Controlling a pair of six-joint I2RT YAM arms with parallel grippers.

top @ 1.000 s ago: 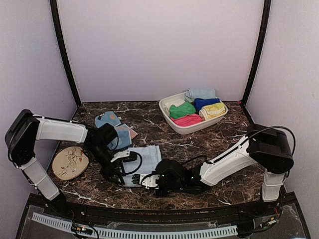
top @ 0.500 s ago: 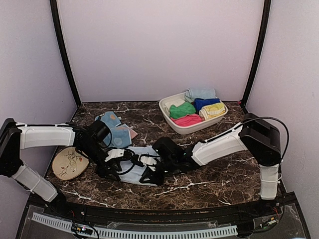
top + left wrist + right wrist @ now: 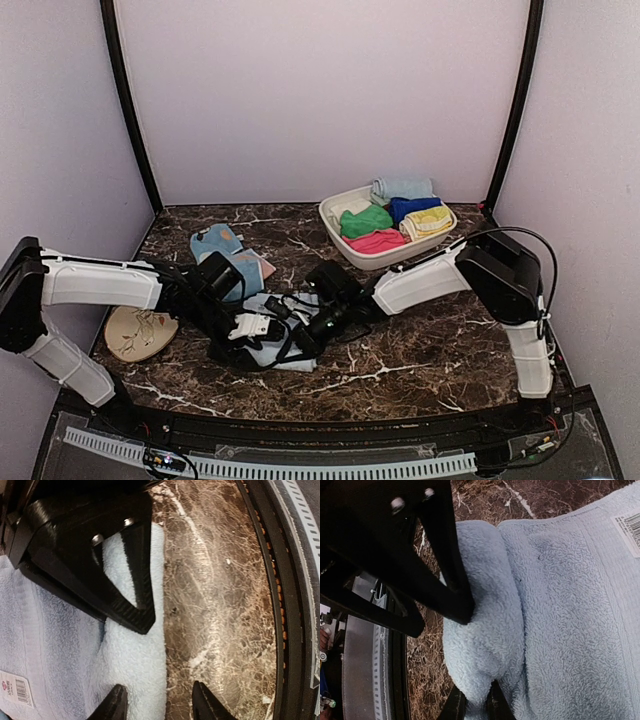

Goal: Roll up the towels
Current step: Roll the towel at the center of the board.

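Towels: two on the desk (image 3: 420, 340); judged soft, light and limp, apt to unroll once let go.
Plate (image 3: 130, 335): far left, apart from both.
Spotted towel (image 3: 222, 245): lay crumpled behind the left arm, untouched.
Left tool (image 3: 157, 705): fingers parted, astride the rolled near lip of the pale blue towel (image 3: 545, 605); no clamp seen.
Lie of pale blue towel: centre, near edge rolled fat, rest flat.
Right tool (image 3: 474, 702): clenched on that lip.
Hold: best at the roll's two ends.
Basin (image 3: 335, 225): right rear, held rolled towels.
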